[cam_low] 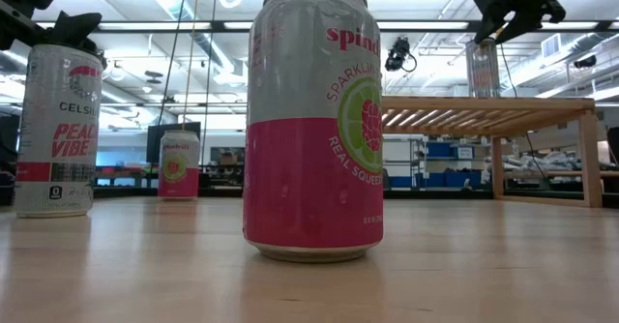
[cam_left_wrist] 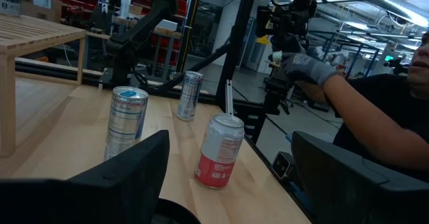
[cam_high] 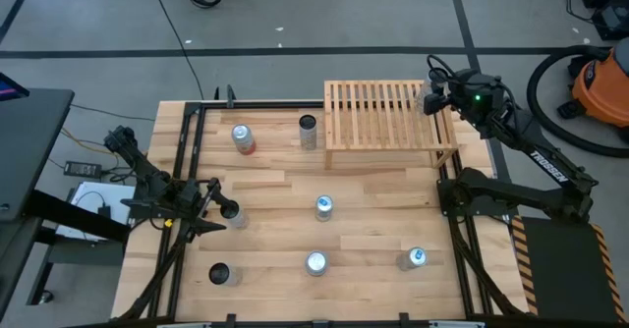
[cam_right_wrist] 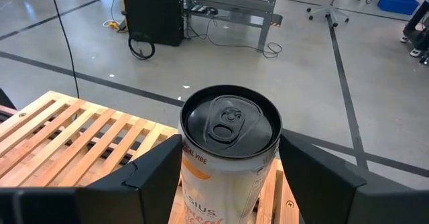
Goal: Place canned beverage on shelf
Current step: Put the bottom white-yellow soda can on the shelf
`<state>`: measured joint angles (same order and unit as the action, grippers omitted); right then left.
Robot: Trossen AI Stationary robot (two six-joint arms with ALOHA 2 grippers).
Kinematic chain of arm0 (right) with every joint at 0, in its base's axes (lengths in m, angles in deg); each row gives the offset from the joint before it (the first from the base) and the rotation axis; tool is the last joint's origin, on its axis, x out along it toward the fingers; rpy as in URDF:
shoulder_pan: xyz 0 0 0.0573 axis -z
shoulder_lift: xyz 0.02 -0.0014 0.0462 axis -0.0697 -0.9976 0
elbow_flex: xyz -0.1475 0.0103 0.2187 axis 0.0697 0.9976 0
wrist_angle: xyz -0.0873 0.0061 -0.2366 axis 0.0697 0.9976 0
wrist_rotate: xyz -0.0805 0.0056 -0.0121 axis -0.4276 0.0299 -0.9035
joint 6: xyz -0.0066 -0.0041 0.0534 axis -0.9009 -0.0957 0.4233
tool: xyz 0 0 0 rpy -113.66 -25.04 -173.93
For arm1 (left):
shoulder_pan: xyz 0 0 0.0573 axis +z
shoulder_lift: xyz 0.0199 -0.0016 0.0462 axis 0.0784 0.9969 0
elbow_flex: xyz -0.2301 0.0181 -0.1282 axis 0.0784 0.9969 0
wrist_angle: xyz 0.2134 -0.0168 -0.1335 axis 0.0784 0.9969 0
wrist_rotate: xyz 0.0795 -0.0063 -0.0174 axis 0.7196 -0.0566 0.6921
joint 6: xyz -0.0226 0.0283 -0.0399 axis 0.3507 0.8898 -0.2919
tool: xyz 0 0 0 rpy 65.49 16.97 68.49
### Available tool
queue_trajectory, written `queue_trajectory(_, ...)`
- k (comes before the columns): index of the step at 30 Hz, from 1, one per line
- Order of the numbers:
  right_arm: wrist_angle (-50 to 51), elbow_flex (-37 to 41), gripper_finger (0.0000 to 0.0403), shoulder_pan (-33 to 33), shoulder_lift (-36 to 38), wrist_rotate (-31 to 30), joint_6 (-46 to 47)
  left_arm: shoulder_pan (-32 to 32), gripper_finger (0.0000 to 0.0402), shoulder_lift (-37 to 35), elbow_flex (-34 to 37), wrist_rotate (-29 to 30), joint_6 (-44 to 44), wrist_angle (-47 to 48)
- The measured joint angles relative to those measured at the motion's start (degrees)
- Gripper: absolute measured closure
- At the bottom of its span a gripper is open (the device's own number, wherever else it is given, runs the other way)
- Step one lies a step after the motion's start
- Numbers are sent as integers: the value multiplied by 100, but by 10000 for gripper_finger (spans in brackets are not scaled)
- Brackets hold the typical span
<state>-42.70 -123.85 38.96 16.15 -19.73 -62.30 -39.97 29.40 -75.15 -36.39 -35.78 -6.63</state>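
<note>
right wrist view puts the can (cam_right_wrist: 230, 150) upright between our right gripper (cam_right_wrist: 231, 177) fingers, long axis vertical, its base on the shelf (cam_right_wrist: 80, 140) at the slats' end. we cannot tell whether the fingers (cam_right_wrist: 154, 174) grip it or merely flank it (they sit close either side). shelf slats stretch away beside the gripper. our left gripper (cam_left_wrist: 228, 184), open and empty, waits well apart among other cans.

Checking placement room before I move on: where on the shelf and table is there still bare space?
The shelf is bare except its right end, where the right gripper sits at a can. The table is open between the centre can and the front cans. It is crowded around the left gripper.
</note>
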Motion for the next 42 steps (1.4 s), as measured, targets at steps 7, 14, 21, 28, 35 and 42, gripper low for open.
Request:
queue_trajectory(7, -2, 0, 144, -2, 5, 0, 2, 0, 86, 0, 0, -2, 7, 2)
queue_trajectory(14, -307, 0, 145, -2, 112, 0, 1, -1, 86, 1, 1, -1, 0, 0)
queue_trajectory(21, -299, 0, 137, -2, 133, 0, 2, 0, 86, 0, 1, -2, 7, 0)
queue_trajectory(28, -412, 0, 130, -2, 311, 325, -125, -1, 86, 0, 0, -2, 2, 0)
queue_trajectory(35, -498, 0, 64, -2, 378, 555, -289, 0, 86, 0, 0, -2, 3, 0)
queue_trajectory(42, -442, 0, 17, -2, 182, 488, -221, -1, 86, 1, 0, -1, 4, 0)
